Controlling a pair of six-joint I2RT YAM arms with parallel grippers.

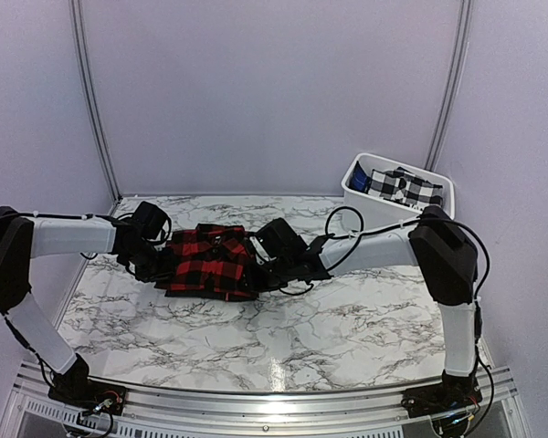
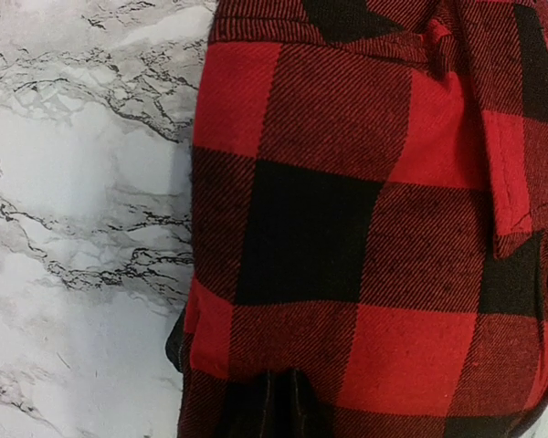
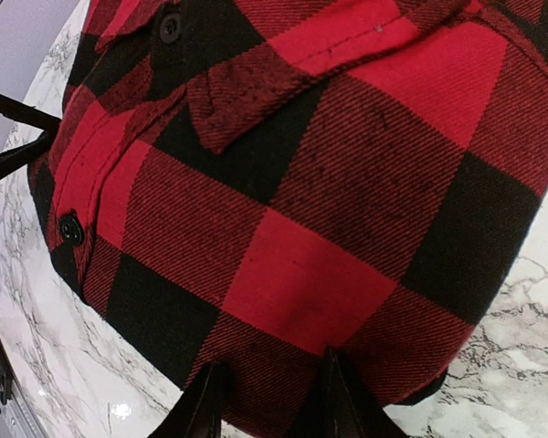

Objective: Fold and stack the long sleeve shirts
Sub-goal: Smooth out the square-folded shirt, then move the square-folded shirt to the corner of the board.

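I see matt, twill-woven cloth on the shirt (image 1: pixel 208 260), a glossy marble-look table (image 1: pixel 301 338) and a smooth plastic bin (image 1: pixel 370 206).

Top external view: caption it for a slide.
Two arms flank a folded red-and-black check shirt on a marble table; white bin of checked cloth behind.
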